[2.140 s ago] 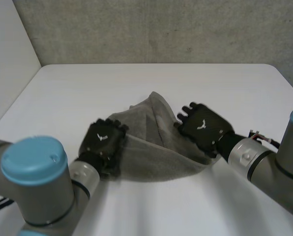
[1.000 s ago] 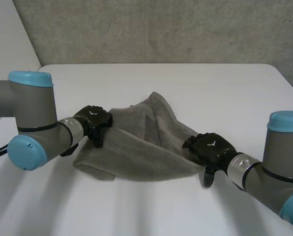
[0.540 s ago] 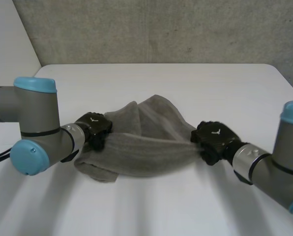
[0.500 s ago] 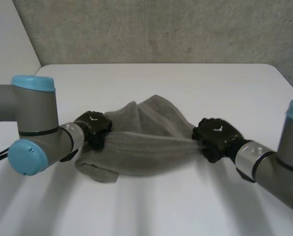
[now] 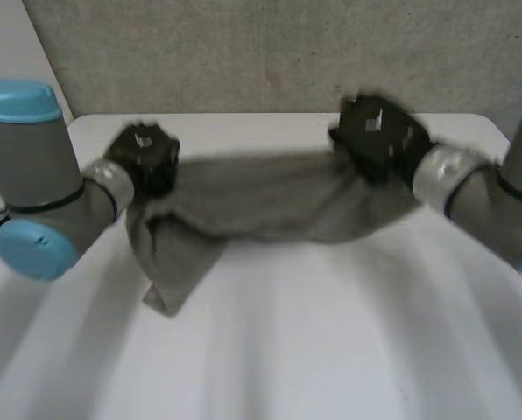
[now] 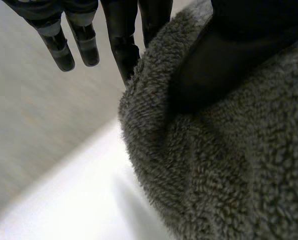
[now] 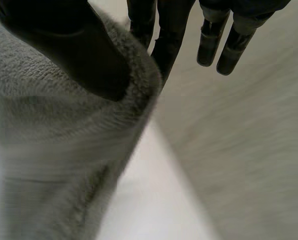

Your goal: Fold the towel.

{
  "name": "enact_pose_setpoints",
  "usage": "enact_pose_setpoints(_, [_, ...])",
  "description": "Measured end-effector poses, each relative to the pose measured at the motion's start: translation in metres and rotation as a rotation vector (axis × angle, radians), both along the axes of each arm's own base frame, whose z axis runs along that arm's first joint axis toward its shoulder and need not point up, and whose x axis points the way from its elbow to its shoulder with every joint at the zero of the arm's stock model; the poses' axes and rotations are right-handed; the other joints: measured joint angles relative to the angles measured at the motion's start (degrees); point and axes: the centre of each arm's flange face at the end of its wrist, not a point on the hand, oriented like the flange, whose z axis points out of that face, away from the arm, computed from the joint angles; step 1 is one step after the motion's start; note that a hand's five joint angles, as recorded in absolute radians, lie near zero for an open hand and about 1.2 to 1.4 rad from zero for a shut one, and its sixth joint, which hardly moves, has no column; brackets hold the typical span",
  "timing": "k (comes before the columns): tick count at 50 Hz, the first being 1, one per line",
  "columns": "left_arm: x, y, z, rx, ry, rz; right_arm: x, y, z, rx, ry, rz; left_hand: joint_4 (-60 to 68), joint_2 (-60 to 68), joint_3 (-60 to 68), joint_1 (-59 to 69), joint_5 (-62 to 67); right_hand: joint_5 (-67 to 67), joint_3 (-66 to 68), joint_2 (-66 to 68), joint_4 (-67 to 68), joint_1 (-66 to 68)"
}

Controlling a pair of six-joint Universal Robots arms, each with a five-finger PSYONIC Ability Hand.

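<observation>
Head view: the towel point(image 5: 261, 201) hangs stretched between the left robot hand point(image 5: 143, 157) and right robot hand point(image 5: 375, 136) near the counter's point(image 5: 331, 332) far edge, its left end drooping. Left wrist view: the thumb pinches the towel's edge shallowly, so it could slip. Right wrist view: the same deep pinch.

I had both arms reaching forward, the left arm point(image 5: 42, 188) bent at its blue-capped joint and the right arm point(image 5: 471, 188) angling in from the side. The left robot hand point(image 5: 143, 157) and right robot hand point(image 5: 375, 136) sat well apart, roughly level. Each pinched the towel point(image 5: 261, 206) between thumb and nearer fingers, while the outer fingers point(image 6: 56, 37) pointed straight and free.
</observation>
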Motion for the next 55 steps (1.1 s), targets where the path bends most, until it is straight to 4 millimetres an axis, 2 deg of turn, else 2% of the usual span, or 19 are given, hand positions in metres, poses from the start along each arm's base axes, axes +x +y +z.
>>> enact_pose_setpoints(2, [-0.003, -0.015, 0.019, -0.125, 0.043, 0.036, 0.004, -0.016, 0.030, -0.150, -0.066, -0.048, 0.00, 0.00, 0.00, 0.00, 0.00, 0.00, 0.00, 0.36, 0.00, 0.00])
enact_pose_setpoints(4, [-0.005, -0.024, 0.054, -0.297, 0.117, 0.069, 0.004, -0.026, 0.070, -0.315, -0.162, -0.102, 0.00, 0.32, 0.00, 0.00, 0.00, 0.01, 0.00, 0.62, 0.00, 0.00])
enact_pose_setpoints(5, [-0.006, -0.025, 0.066, -0.345, 0.140, 0.076, 0.003, -0.027, 0.081, -0.351, -0.187, -0.113, 0.00, 0.45, 0.00, 0.01, 0.00, 0.01, 0.00, 0.62, 0.00, 0.00])
enact_pose_setpoints(8, [-0.003, -0.016, 0.123, -0.548, 0.247, 0.092, -0.003, -0.023, 0.128, -0.496, -0.309, -0.139, 0.00, 1.19, 0.00, 0.00, 0.00, 0.01, 0.00, 0.62, 0.00, 0.00])
enact_pose_setpoints(9, [0.000, -0.009, 0.140, -0.601, 0.278, 0.093, -0.006, -0.020, 0.139, -0.522, -0.337, -0.135, 0.00, 1.33, 0.00, 0.00, 0.00, 0.01, 0.00, 0.62, 0.00, 0.00])
enact_pose_setpoints(13, [0.006, 0.011, 0.164, -0.668, 0.324, 0.077, -0.010, -0.007, 0.150, -0.537, -0.366, -0.097, 0.00, 1.76, 0.00, 0.02, 0.47, 0.09, 0.00, 0.66, 0.00, 0.00])
enact_pose_setpoints(16, [0.006, 0.023, 0.152, -0.627, 0.309, 0.050, -0.011, 0.003, 0.137, -0.489, -0.339, -0.049, 0.00, 1.79, 0.00, 0.26, 0.86, 0.58, 0.00, 1.19, 0.00, 0.00])
enact_pose_setpoints(18, [0.006, 0.030, 0.135, -0.576, 0.286, 0.032, -0.011, 0.009, 0.123, -0.445, -0.313, -0.021, 0.00, 1.78, 0.00, 0.27, 0.86, 0.66, 0.00, 1.19, 0.00, 0.00])
enact_pose_setpoints(20, [0.005, 0.037, 0.113, -0.512, 0.256, 0.017, -0.011, 0.014, 0.105, -0.394, -0.282, 0.005, 0.00, 1.78, 0.00, 0.28, 0.86, 0.69, 0.00, 1.19, 0.00, 0.00])
enact_pose_setpoints(23, [0.007, 0.051, 0.062, -0.364, 0.189, -0.001, -0.013, 0.022, 0.064, -0.285, -0.215, 0.039, 0.00, 1.97, 0.00, 0.30, 0.86, 0.69, 0.00, 1.19, 0.00, 0.00])
enact_pose_setpoints(30, [0.015, 0.073, -0.016, -0.134, 0.086, -0.003, -0.020, 0.038, -0.005, -0.133, -0.087, 0.048, 0.00, 0.29, 0.00, -0.99, -1.27, 0.69, 0.00, 1.19, 0.00, 0.00])
enact_pose_setpoints(32, [0.017, 0.077, -0.038, -0.068, 0.057, 0.000, -0.022, 0.043, -0.023, -0.093, -0.052, 0.046, 0.00, -7.83, 0.00, -8.75, -9.04, 0.69, 0.00, 1.19, 0.00, 0.00])
enact_pose_setpoints(33, [0.018, 0.080, -0.050, -0.030, 0.040, 0.001, -0.023, 0.046, -0.035, -0.064, -0.031, 0.044, 0.00, -17.68, 0.00, -18.29, -19.64, 0.69, 0.00, 1.19, 0.00, 0.00])
enact_pose_setpoints(34, [0.018, 0.081, -0.056, -0.013, 0.032, 0.001, -0.024, 0.047, -0.040, -0.051, -0.023, 0.043, 0.00, -22.44, 0.00, -22.97, -23.20, 0.69, 0.00, 1.19, 0.00, 0.00])
enact_pose_setpoints(36, [0.018, 0.085, -0.077, 0.050, 0.004, -0.001, -0.025, 0.052, -0.062, 0.008, 0.012, 0.042, 0.00, -45.32, 0.00, -45.75, -46.67, 0.69, 0.00, 1.19, 0.00, 0.00])
enact_pose_setpoints(38, [0.017, 0.088, -0.088, 0.084, -0.012, -0.004, -0.026, 0.055, -0.075, 0.046, 0.031, 0.041, 0.00, -55.04, 0.00, -54.60, -57.67, 0.69, 0.00, 1.19, 0.00, 0.01])
enact_pose_setpoints(42, [0.016, 0.093, -0.099, 0.133, -0.037, -0.012, -0.027, 0.058, -0.093, 0.102, 0.055, 0.038, 0.00, -57.25, 0.00, -55.72, -61.39, 0.69, 0.00, 1.19, 0.00, 0.00])
enact_pose_setpoints(47, [0.015, 0.093, -0.095, 0.143, -0.040, -0.013, -0.027, 0.057, -0.095, 0.115, 0.057, 0.032, 0.00, -57.80, 0.00, -55.73, -61.56, 0.69, 0.00, 1.19, 0.00, 0.00])
enact_pose_setpoints(55, [0.019, 0.091, -0.078, 0.108, -0.018, 0.002, -0.027, 0.057, -0.091, 0.109, 0.050, 0.029, 0.00, -57.83, 0.00, -55.73, -61.63, 0.69, 0.00, 1.19, 0.00, 0.01])
